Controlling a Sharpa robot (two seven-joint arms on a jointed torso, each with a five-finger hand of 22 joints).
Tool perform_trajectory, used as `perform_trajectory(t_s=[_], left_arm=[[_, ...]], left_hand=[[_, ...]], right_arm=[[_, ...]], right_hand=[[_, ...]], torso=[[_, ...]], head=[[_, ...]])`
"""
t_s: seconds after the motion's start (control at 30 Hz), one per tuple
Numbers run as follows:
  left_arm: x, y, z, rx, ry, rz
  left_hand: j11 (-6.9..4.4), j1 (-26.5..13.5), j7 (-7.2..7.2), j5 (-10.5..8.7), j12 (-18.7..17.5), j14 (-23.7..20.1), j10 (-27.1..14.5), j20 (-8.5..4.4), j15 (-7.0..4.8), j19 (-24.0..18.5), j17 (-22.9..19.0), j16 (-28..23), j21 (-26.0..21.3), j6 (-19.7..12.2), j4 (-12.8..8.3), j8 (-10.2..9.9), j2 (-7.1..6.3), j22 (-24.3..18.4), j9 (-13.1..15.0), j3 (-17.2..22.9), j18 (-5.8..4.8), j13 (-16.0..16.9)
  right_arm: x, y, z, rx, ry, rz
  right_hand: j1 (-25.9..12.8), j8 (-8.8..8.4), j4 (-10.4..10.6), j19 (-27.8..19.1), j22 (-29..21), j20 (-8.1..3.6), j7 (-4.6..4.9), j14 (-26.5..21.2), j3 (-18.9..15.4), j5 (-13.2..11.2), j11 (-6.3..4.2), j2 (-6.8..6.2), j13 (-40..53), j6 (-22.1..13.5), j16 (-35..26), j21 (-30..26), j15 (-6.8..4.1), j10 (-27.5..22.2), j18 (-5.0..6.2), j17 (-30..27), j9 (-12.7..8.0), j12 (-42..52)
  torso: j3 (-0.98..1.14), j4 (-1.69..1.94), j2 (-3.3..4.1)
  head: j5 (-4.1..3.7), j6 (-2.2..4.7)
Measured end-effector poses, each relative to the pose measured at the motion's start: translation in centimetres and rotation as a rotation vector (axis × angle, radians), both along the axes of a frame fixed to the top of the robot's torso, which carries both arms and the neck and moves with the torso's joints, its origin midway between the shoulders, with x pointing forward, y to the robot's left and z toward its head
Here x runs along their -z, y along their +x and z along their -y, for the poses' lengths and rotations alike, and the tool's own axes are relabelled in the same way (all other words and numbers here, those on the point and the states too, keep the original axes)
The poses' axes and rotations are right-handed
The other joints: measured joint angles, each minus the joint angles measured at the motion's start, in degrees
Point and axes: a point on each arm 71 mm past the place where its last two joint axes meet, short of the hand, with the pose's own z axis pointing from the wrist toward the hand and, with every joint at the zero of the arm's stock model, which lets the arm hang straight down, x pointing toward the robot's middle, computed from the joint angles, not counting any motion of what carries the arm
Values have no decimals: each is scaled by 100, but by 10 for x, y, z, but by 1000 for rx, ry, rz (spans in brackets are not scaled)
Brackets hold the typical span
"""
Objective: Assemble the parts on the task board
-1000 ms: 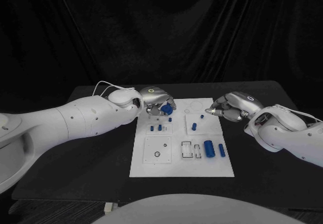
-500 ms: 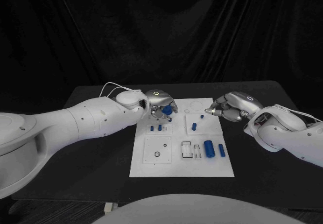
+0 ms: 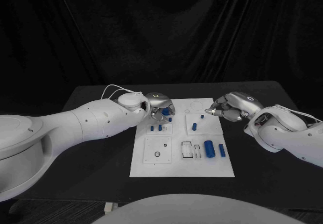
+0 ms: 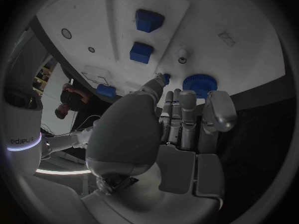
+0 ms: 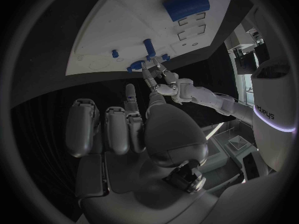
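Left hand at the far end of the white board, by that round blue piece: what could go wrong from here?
1. The left hand has the round blue part right at its fingertips, and no firm grip shows. It might slip or seat crooked.
2. Small blue parts stand close by on the task board. The fingers could knock them.
3. The right hand hangs at the board's edge and might nudge it.

A black table (image 3: 269, 154) carries the work — matte and dark — with a black curtain (image 3: 161, 42) hanging in folds behind it.
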Motion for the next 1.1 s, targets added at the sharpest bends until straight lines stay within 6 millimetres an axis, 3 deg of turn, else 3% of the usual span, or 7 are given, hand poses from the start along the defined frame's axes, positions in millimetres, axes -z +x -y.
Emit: perform_trajectory(t_s=[0.3, 0.9, 0.97, 1.1], left_arm=[[3, -1, 1, -3, 6, -9], [13, -4, 9, 8, -6, -9], [13, -4, 10, 9, -9, -6], [14, -4, 10, 8, -16, 4]], left_hand=[[-9, 42, 23, 195, 24, 0, 203, 0, 0, 0, -23, 30, 30, 171, -66, 68, 41, 0, -36, 66, 3, 50], [-23, 137, 19, 239, -4, 171, 576, -31, -27, 153, 95, 226, 286, 554, -110, 172, 136, -1, -74, 255, 3, 53], [-34, 184, 36, 281, -5, 206, 667, -22, -22, 206, 96, 248, 353, 699, -142, 239, 182, -1, -66, 318, -86, 47], [1, 233, 90, 369, -53, 273, 856, -31, -20, 255, 111, 284, 465, 853, -197, 292, 210, -1, -47, 373, -86, 20]], right_arm=[[0, 0, -1, -1, 0, -2], [2, 0, -1, -2, -4, -10], [2, 0, -1, -2, -4, -12], [2, 0, -1, -2, -5, -14]], right_hand=[[14, 0, 0, 0, 0, 0, 0, 0, 0, 0, 0, 14, 1, 0, -25, 0, 0, 0, 0, -19, 0, 5], [14, 0, 0, 0, -1, 0, 0, 0, 0, 0, 0, 14, -3, 0, -24, 0, 0, 0, 0, -34, -1, 15], [14, 0, 0, 0, -1, 0, 0, 0, 0, 0, 0, 13, -3, 0, -23, 0, 0, 0, 0, -34, -1, 15], [13, 0, 0, 0, -1, 0, 0, 0, 0, 0, 0, 13, -2, 0, -23, 0, 0, 0, 0, -34, -1, 16]], torso=[[-2, 1, 1], [0, 1, -2], [0, 1, -2], [1, 1, -2]], head=[[-4, 0], [-10, 0], [-9, 0], [-9, 0]])
